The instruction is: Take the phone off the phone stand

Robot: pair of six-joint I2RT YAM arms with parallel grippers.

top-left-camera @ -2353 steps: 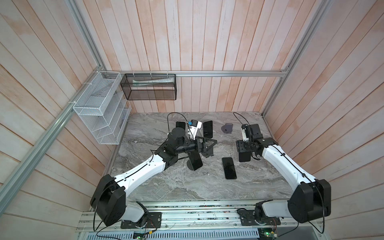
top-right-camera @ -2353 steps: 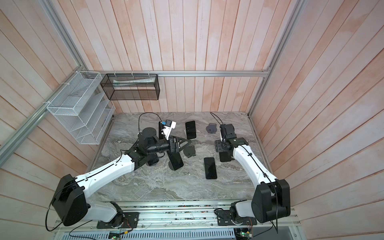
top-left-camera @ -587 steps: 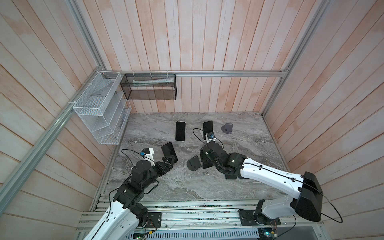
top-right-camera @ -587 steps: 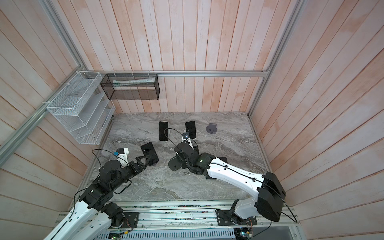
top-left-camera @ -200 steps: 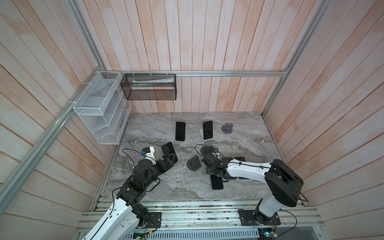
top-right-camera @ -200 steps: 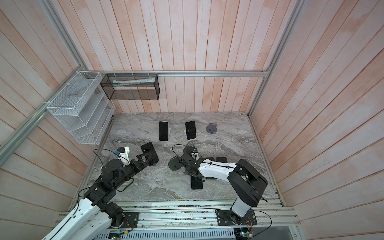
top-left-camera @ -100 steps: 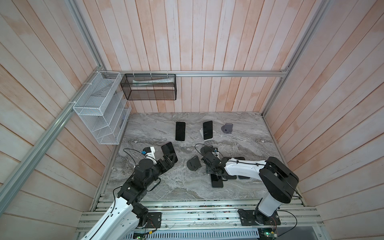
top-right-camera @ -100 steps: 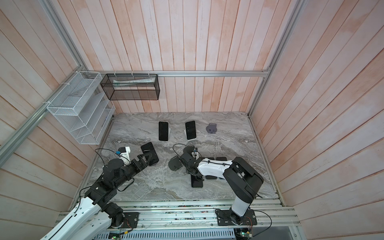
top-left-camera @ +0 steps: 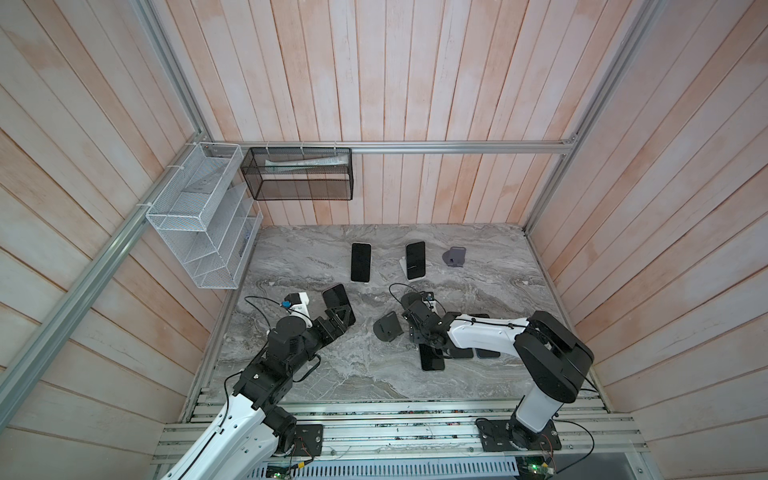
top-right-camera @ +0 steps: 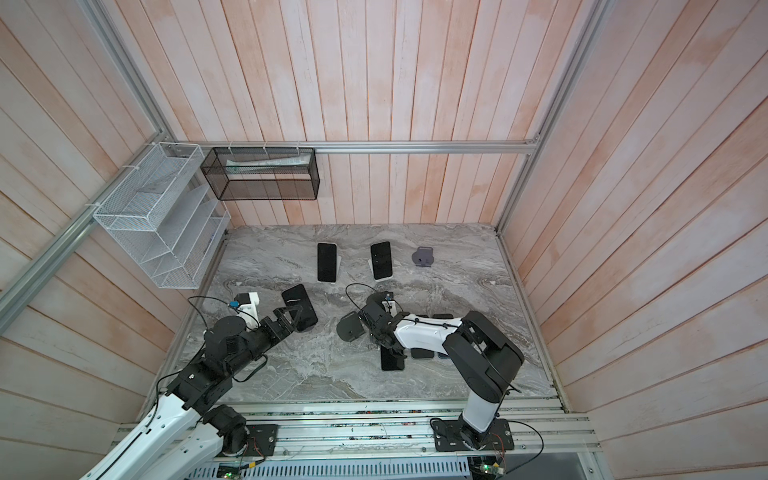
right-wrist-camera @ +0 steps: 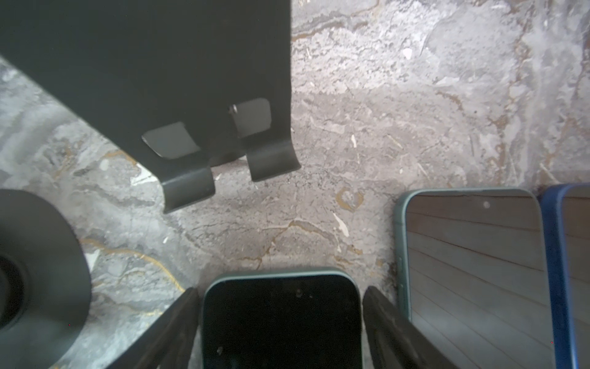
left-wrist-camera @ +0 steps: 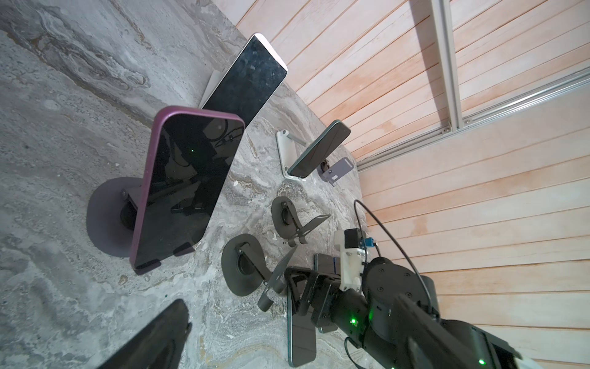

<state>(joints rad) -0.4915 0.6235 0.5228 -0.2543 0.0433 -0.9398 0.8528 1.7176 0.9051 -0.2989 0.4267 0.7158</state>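
1. Three phones are seen upright on stands. The nearest one is the purple-cased phone [left-wrist-camera: 185, 188], which leans on a black stand [left-wrist-camera: 105, 220] with a round base, its lower edge caught in two small lips.
2. The left gripper [top-left-camera: 341, 316] is held fully spread just in front of this phone, and nothing is grasped by it.
3. The right gripper [right-wrist-camera: 279, 292] is lowered over a green-edged phone [right-wrist-camera: 281, 332] that lies flat on the marble table [top-left-camera: 332, 374]. A thin gap is seen between it and each jaw, so it is judged as let go (not clamped). An empty black stand [right-wrist-camera: 178, 80] is just beside it.
4. The purple-cased phone is judged to be stiff, rather heavy for its thickness, and fragile at the glass. The glossy screen is probably slippery, while the case may give more friction.
5. It is best taken by the two long edges, above the lips, and lifted upward out of them, so that the stand is not dragged along.
6. No brand, label or writing can be read on any phone or stand.
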